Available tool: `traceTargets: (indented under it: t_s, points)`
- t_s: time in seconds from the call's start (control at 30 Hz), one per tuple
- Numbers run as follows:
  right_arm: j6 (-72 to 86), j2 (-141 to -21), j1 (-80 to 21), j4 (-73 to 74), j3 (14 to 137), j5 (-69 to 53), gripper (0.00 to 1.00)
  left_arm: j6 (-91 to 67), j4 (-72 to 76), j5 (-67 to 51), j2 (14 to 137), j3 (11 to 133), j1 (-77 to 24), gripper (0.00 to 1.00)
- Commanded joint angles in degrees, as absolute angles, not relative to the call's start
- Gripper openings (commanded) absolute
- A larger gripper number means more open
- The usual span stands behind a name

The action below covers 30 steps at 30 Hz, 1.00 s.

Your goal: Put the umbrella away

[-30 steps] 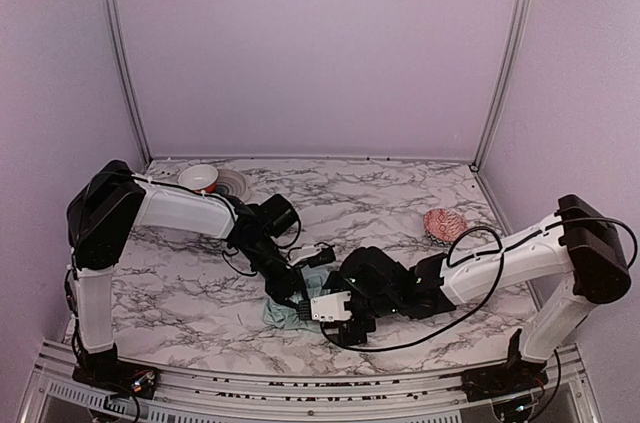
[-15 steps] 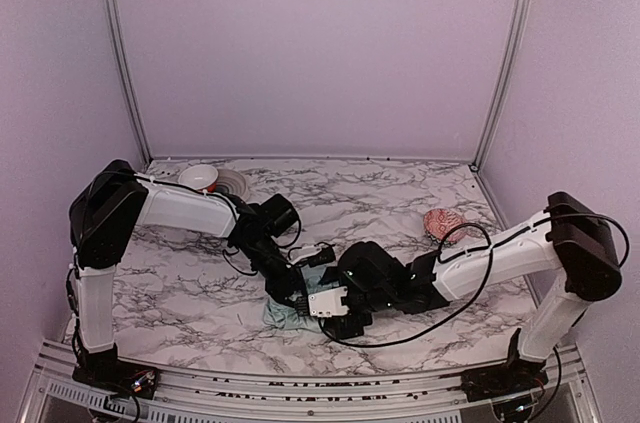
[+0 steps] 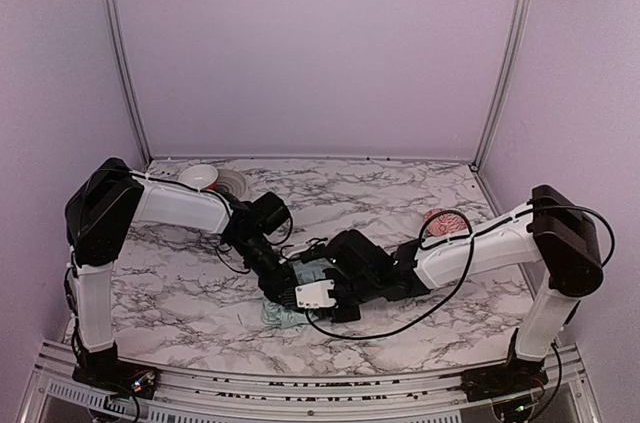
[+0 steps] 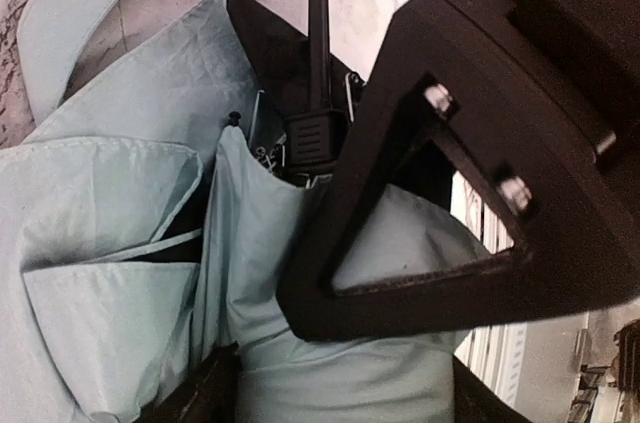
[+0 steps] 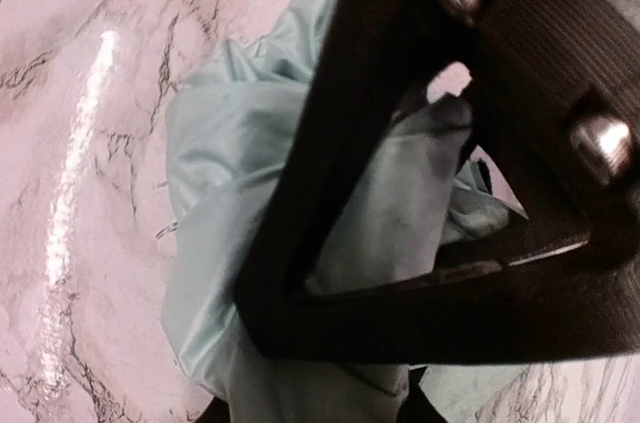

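The umbrella [image 4: 120, 243] lies collapsed at the near middle of the surface [image 3: 400, 193]. Its mint canopy is crumpled in loose folds around the slim black shaft [image 4: 318, 33], which runs away from the fabric across the marble. Nothing is wrapped or bound, so I judge the putting-away to be at the gathering stage: the slack cloth has to be drawn in against the shaft before it can be tidied.

That would explain why both arms crowd the one spot. The left tool [image 4: 340, 403] comes in over the canopy from the left, and the right tool [image 5: 315, 408] reaches in from the opposite side, so close that each wrist view is half filled by the other's triangular black finger. Each tool has fabric bunched between its own fingertips at the bottom edge of its view. With so little of the tips showing, I cannot tell whether either one pinches the cloth or merely straddles it.

By count there is one umbrella with one shaft, and two tools on it. Well apart at the far left stand one bowl [image 3: 199, 178] and one shallow dish [image 3: 234, 183], just beside each other. One pink lump [image 3: 440, 224] sits at the right, partly behind the right arm's cable.
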<state>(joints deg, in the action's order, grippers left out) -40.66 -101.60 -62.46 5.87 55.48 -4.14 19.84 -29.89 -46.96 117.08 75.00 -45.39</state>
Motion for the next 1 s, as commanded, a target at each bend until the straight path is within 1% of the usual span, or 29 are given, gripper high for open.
traceTargets:
  t_s: [0.0, 0.1, 0.17, 0.27, 0.33, 0.43, 0.47, 0.57, 0.63, 0.7, 0.77, 0.8, 0.97]
  points:
    - [-40.8, -101.9, -61.6, 12.3, 55.5, -3.5, 0.23, 12.3, -24.4, -38.2, 111.7, 69.8, -40.9, 0.74]
    - [-39.3, -101.5, -61.0, 14.8, 55.5, -5.5, 0.18, 7.5, -10.5, -36.6, 103.6, 64.4, -37.5, 0.82]
    - [-37.6, -101.4, -59.8, 17.2, 56.3, -8.4, 0.16, 5.8, -0.5, -35.8, 97.8, 59.4, -36.6, 0.83]
    - [-34.5, -102.8, -57.1, 23.3, 59.5, -17.0, 0.15, 5.7, 18.7, -34.6, 86.3, 47.7, -36.5, 0.83]
    - [-32.9, -104.7, -55.3, 28.6, 62.2, -22.7, 0.15, 10.1, 23.4, -34.8, 80.7, 41.6, -36.9, 0.8]
    - [-31.3, -108.0, -53.0, 33.8, 64.9, -29.3, 0.14, 22.5, 21.5, -31.2, 74.3, 35.1, -41.2, 0.69]
    - [-31.0, -109.0, -52.6, 35.2, 65.4, -31.1, 0.14, 26.0, 20.1, -29.2, 72.6, 34.0, -43.3, 0.67]
    - [-30.6, -112.0, -51.4, 39.1, 67.3, -36.0, 0.13, 35.0, 13.5, -23.6, 70.1, 33.8, -50.2, 0.66]
    - [-30.4, -113.9, -50.9, 41.1, 69.1, -38.3, 0.13, 39.9, 7.2, -19.9, 71.1, 36.1, -54.7, 0.67]
    - [-30.2, -115.5, -50.5, 42.4, 70.2, -39.8, 0.13, 45.1, 0.6, -15.5, 73.4, 38.9, -58.5, 0.71]
    - [-29.7, -116.9, -50.0, 43.2, 71.4, -40.7, 0.13, 48.1, -0.5, -11.1, 76.3, 40.3, -61.0, 0.81]
    - [-29.3, -117.6, -49.8, 43.4, 71.9, -41.1, 0.13, 49.3, -0.5, -9.5, 77.7, 40.8, -61.8, 0.84]
    - [-26.4, -121.2, -48.6, 45.1, 74.6, -44.5, 0.13, 47.1, -0.4, -6.1, 84.8, 44.6, -62.6, 0.93]
